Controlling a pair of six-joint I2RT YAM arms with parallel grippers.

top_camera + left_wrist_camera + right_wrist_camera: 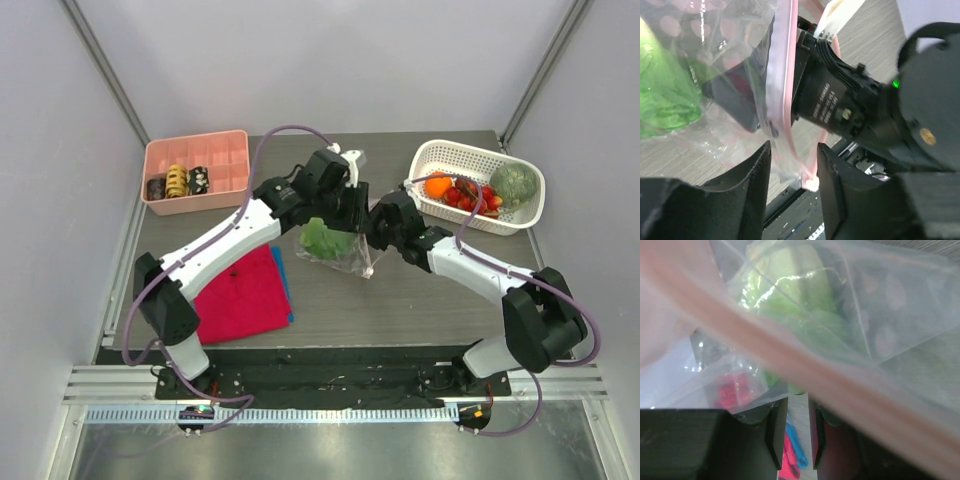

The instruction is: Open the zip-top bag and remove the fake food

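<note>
The zip-top bag (345, 258) sits mid-table between my two grippers, with a green leafy vegetable (322, 238) inside. In the left wrist view my left gripper (794, 170) is open, and the bag's pale pink zip strip (780, 75) hangs between its fingers. The green vegetable (660, 95) shows through the film. My right gripper (798, 405) reaches in under the zip strip (790, 360). Its jaws stand a narrow gap apart and their tips are in view. The green vegetable (790, 295) lies just beyond them.
A white lattice basket (480, 152) at the back right holds an orange ball (437, 185), red berries (470, 193) and a green vegetable (513, 183). A pink tray (225, 150) with small rolls stands at the back left. A red cloth (240, 295) over a blue one (287, 285) lies at the front left.
</note>
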